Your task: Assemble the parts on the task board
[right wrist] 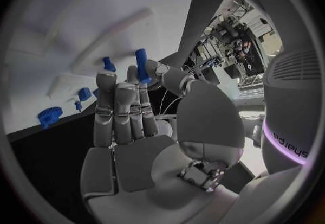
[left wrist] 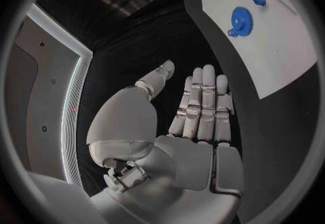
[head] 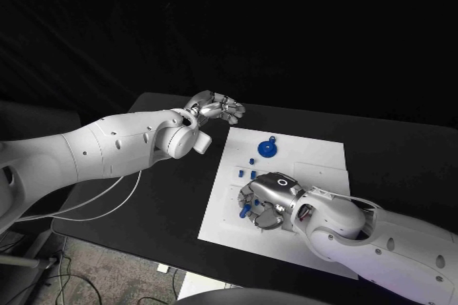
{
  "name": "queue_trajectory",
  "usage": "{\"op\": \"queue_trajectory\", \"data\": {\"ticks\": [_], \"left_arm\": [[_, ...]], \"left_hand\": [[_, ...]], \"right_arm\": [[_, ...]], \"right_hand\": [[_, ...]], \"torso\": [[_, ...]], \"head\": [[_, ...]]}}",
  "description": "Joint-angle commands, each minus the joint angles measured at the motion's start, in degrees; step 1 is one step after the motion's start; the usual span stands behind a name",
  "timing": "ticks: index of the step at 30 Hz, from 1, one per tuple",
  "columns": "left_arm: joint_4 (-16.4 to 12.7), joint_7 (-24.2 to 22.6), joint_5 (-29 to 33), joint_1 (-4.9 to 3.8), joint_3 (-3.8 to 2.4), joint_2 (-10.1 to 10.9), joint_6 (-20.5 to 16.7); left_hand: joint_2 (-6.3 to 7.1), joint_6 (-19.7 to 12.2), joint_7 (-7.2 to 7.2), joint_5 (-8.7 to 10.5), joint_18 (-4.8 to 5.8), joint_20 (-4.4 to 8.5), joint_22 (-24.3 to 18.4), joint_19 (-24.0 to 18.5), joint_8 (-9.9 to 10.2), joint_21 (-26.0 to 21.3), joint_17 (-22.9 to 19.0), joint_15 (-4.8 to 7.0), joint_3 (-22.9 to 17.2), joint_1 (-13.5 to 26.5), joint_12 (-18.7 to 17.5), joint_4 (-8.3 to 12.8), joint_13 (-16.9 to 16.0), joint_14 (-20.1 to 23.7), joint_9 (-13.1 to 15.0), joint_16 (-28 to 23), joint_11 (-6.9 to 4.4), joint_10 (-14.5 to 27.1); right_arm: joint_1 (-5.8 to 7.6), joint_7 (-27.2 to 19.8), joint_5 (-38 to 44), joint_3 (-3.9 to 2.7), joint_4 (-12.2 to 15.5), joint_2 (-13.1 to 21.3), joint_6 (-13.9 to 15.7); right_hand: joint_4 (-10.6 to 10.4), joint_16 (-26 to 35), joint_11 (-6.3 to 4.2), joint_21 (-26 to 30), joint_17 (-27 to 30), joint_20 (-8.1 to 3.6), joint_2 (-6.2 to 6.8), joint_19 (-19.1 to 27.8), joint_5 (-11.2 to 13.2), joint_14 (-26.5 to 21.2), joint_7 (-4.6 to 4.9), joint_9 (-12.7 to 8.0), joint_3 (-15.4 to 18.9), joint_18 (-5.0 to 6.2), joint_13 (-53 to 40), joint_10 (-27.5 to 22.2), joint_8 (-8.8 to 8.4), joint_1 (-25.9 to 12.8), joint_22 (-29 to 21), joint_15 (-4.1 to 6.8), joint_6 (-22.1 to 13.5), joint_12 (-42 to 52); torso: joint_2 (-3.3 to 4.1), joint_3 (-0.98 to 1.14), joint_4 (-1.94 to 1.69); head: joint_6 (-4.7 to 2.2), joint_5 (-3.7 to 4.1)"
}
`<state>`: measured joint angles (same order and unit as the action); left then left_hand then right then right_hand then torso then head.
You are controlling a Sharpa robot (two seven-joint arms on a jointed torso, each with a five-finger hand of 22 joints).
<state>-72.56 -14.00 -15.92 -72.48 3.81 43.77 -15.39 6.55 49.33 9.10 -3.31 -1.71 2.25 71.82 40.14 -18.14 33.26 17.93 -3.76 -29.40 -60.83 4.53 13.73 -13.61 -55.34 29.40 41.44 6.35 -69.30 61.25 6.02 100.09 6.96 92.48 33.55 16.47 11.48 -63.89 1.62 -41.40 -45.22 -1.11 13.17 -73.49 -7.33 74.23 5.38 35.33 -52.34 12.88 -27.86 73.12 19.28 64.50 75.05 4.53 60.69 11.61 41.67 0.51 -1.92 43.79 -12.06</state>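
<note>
We find the right hand (head: 265,202) over the near-left part of the task board (head: 320,153), palm facing the plate. In the right wrist view a blue peg (right wrist: 142,65) stands at its fingertips (right wrist: 105,80), long axis roughly in line with the fingers; it looks pinched between the thumb and a finger, so we judge that this hand holds it. Other small blue parts (head: 250,174) lie in a short row on the board just beyond the hand, toward the far edge. The blue gear (head: 266,147) lies further on, near the board's far-left part, apart from that row.

The left hand (head: 218,108) hovers over the black table (head: 172,206) off the board's far-left corner. Its fingers (left wrist: 203,102) are straight and side by side, thumb apart, holding nothing.

The relation that governs the coming move: the peg sits already above the board, and most of the remaining parts lie beside the right hand, on its far side. The gear lies nearer the left hand than the right. We cannot tell which socket lies under the peg.
</note>
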Motion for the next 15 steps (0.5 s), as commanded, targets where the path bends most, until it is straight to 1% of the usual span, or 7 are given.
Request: {"op": "queue_trajectory", "data": {"ticks": [1, 4, 7, 11, 15], "left_arm": [[-0.1, -0.3, 0.1, -0.03, -0.03, -0.1, 0.9], [-0.1, -0.3, 0.1, -0.03, -0.03, 0.0, 0.9], [-0.1, -0.3, 0.1, -0.03, -0.03, 0.0, 0.9], [-0.1, -0.3, 0.1, -0.03, -0.03, 0.0, 0.9], [-0.1, -0.3, 0.1, -0.03, -0.03, 0.0, 0.9]], "left_hand": [[-0.27, -0.4, 0.13, -0.21, 0.26, -0.35, 0.1, 0.0, -0.4, -0.2, 0.1, -0.04, 0.0, 0.2, -0.2, -0.5, -0.1, -0.5, 0.1, -0.3, 0.10, 0.4], [-0.26, -0.4, 0.14, -0.20, 0.26, -0.35, 0.1, 0.0, -0.4, -0.3, 0.1, -0.04, 0.0, 0.3, -0.2, -0.5, -0.1, -0.5, 0.1, -0.3, 0.10, 0.4], [-0.26, -0.4, 0.14, -0.20, 0.26, -0.35, 0.1, 0.0, -0.4, -0.3, 0.1, -0.04, 0.0, 0.3, -0.2, -0.5, -0.1, -0.4, 0.1, -0.3, 0.10, 0.4], [-0.26, -0.4, 0.14, -0.20, 0.26, -0.35, 0.1, 0.0, -0.4, -0.3, 0.1, -0.04, 0.0, 0.3, -0.2, -0.5, -0.1, -0.4, 0.1, -0.3, 0.10, 0.4], [-0.26, -0.5, 0.14, -0.20, 0.26, -0.35, 0.1, 0.0, -0.4, -0.3, 0.2, -0.05, 0.0, 0.3, -0.2, -0.6, -0.1, -0.4, 0.1, -0.4, 0.11, 0.5]], "right_arm": [[-0.10, 1.0, 1.4, 0.03, -0.1, 0.0, -0.1], [-0.10, 1.0, 1.4, 0.03, -0.1, 0.0, -0.5], [-0.10, 1.1, 1.5, 0.03, -0.2, 0.1, -0.9], [-0.10, 1.2, 1.7, 0.03, -0.2, 0.1, -1.3], [-0.10, 1.4, 1.8, 0.03, -0.4, 0.0, -2.4]], "right_hand": [[0.4, -0.2, -0.55, -0.2, -0.1, -0.19, -0.52, 0.0, -0.2, -0.5, 0.02, 0.1, -0.1, 2.12, -0.1, 1.8, 0.27, 0.1, 1.1, 0.73, 0.4, -0.1], [0.4, -0.2, -0.55, -0.2, -0.1, -0.20, -0.53, 0.0, -0.1, -0.5, 0.01, 0.1, -0.1, 2.12, -0.1, 1.9, 0.26, 0.1, 1.1, 0.73, 0.4, -0.1], [0.5, -0.1, -0.55, -0.2, -0.1, -0.20, -0.52, 0.0, -0.1, -0.5, 0.01, 0.2, -0.1, 2.12, -0.2, 1.9, 0.26, 0.1, 1.1, 0.74, 0.4, -0.1], [0.5, -0.1, -0.55, -0.2, -0.1, -0.20, -0.53, 0.0, -0.1, -0.5, 0.01, 0.2, -0.1, 2.12, -0.2, 1.8, 0.25, 0.1, 1.1, 0.74, 0.4, -0.1], [0.5, -0.1, -0.55, -0.2, -0.1, -0.20, -0.53, 0.0, 0.0, -0.5, 0.01, 0.2, -0.1, 2.12, -0.2, 1.8, 0.23, 0.1, 1.1, 0.73, 0.4, -0.1]], "torso": [[0.01, 0.01, -0.03], [0.02, 0.04, -0.07], [0.00, -0.01, 0.00], [0.01, -0.02, 0.03], [-0.02, 0.00, 0.01]], "head": [[0.03, -0.02], [0.08, -0.06], [0.17, -0.14], [0.19, -0.16], [0.20, -0.16]]}}
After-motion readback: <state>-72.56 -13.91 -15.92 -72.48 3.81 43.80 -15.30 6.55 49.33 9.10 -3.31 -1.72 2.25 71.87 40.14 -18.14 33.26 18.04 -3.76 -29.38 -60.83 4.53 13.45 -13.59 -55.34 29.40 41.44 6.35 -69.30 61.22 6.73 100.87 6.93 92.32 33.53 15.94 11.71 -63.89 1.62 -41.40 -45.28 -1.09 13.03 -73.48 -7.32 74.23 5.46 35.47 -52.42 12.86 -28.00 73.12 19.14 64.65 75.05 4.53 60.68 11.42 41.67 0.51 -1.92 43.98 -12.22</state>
